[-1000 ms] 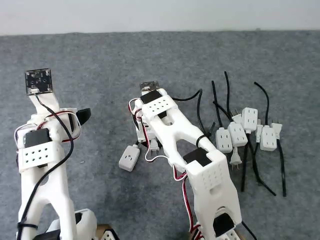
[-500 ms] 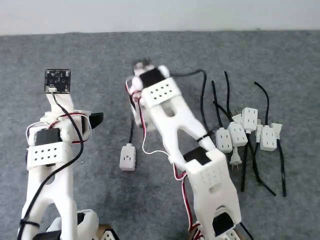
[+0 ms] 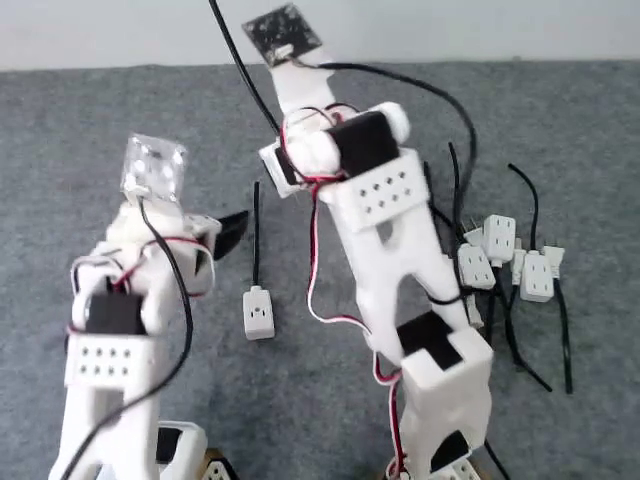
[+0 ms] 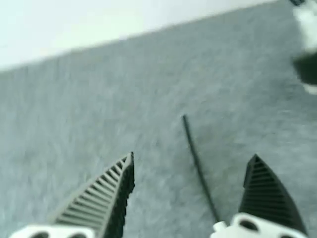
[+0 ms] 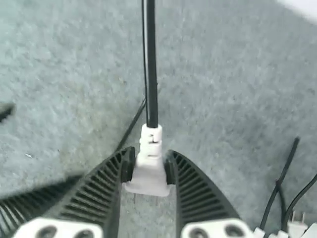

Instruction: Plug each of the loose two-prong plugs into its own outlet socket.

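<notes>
White two-prong plug (image 5: 147, 171) is clamped in the right pincer (image 5: 148, 154): flat body, ribbed neck, black cord (image 5: 150, 59) running straight out past the fingertips. It's held up off the desk (image 3: 150, 110), roughly 12 o'clock of the loose white outlet socket (image 3: 258, 312). Socket lies slots-up at about 8 o'clock of desk centre, with its cord stub (image 3: 256, 225) pointing to 12. The left pincer (image 4: 192, 159) is spread wide, nothing in it, at 11 o'clock of the socket. Vs 0.5 s ago: right arm (image 3: 390, 230) swung up and toward 12, left arm (image 3: 120, 330) came in toward the socket, socket hasn't moved. Remaining plugs and sockets (image 3: 500, 262) are bunched at 3 o'clock, cords tangled, no clean count. Held plug's prongs are blurred; from above, the right wrist covers the pincer tips.
</notes>
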Motion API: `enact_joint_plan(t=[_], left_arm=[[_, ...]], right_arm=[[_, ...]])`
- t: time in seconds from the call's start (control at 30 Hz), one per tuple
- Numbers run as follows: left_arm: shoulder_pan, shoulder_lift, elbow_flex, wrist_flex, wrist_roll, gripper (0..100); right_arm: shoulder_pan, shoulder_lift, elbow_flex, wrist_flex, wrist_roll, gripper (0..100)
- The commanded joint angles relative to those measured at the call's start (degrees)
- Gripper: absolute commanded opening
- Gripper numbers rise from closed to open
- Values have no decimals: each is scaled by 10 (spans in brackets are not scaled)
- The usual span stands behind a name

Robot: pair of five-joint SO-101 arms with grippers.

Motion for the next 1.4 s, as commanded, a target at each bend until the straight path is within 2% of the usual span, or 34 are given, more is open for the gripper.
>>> enact_joint_plan(t=[0.0,0.13,0.3,0.47,0.63,0.93,1.07,1.37], left_arm=[[60,-119,28,3,-33,354],[119,-231,64,3,-64,354],[144,-356,117,4,-80,355],[157,-477,175,3,-79,355],[138,-571,226,-67,-77,354],[82,-568,275,-205,-70,355],[84,-567,276,-213,-69,355],[79,-567,319,-247,-71,355]], right_arm=[[-10,-61,-31,22,11,8],[-33,-86,-32,22,11,8],[-34,-136,-32,23,11,8],[-46,-161,-31,25,11,8],[-106,-177,41,24,11,8],[-121,-222,80,24,13,8],[-137,-236,112,24,44,8],[-182,-278,133,25,44,8]])
